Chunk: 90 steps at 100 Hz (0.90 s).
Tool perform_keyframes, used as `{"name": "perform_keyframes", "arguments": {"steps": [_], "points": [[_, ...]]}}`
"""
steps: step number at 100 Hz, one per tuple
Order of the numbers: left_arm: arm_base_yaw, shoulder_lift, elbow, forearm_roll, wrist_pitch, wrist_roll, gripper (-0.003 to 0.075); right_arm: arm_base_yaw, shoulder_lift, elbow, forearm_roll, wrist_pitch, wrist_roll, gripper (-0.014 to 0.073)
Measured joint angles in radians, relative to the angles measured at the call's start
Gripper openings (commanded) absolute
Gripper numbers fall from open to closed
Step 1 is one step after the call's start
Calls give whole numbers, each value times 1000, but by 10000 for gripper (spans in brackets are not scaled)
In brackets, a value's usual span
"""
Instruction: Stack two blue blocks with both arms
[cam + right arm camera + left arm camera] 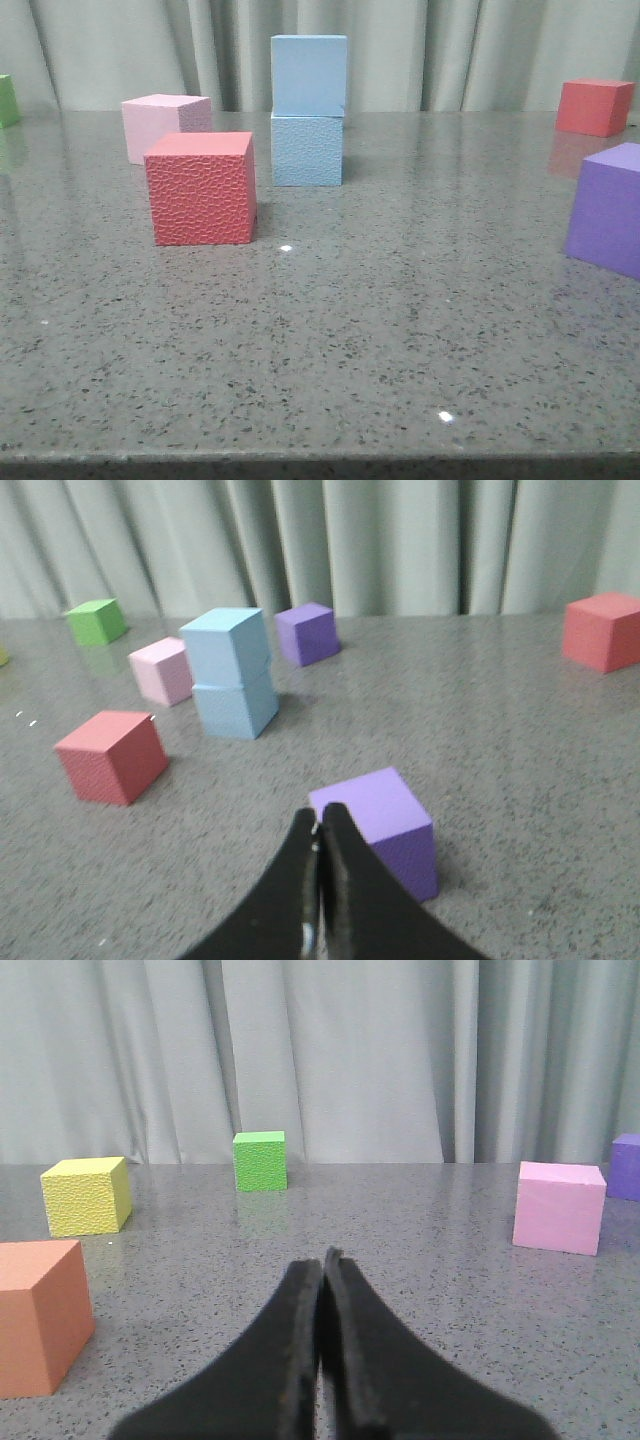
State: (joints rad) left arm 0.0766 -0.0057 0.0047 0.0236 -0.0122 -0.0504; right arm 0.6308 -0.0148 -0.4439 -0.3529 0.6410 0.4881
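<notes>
Soft, even light with small glints on a glossy desk

All three views are evenly and fairly brightly lit, with no harsh shadows. In the front view the desk (330, 330) shows two small white glints and faint reflections of the cubes; the red cube (201, 189) casts only a short, soft shadow at its base. The curtain (450, 50) is mildly washed out. The right wrist view is the softest, slightly blurred throughout, and its hand (320, 830) is dark with little detail. The left wrist view is sharper, though its hand (323, 1260) is equally black.
</notes>
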Motion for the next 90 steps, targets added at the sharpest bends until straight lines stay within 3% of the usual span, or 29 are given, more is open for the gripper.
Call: {"name": "perform_keyframes", "arguments": {"steps": [21, 54, 90], "points": [[0, 0, 0, 0, 0, 0, -19, -198, 0, 144, 82, -251, -82, -113], [0, 0, 0, 0, 0, 0, -19, -502, 0, 367, 370, -565, -350, -113], [0, 0, 0, 0, 0, 0, -19, -634, 0, 468, 401, -598, -374, -113]]}}
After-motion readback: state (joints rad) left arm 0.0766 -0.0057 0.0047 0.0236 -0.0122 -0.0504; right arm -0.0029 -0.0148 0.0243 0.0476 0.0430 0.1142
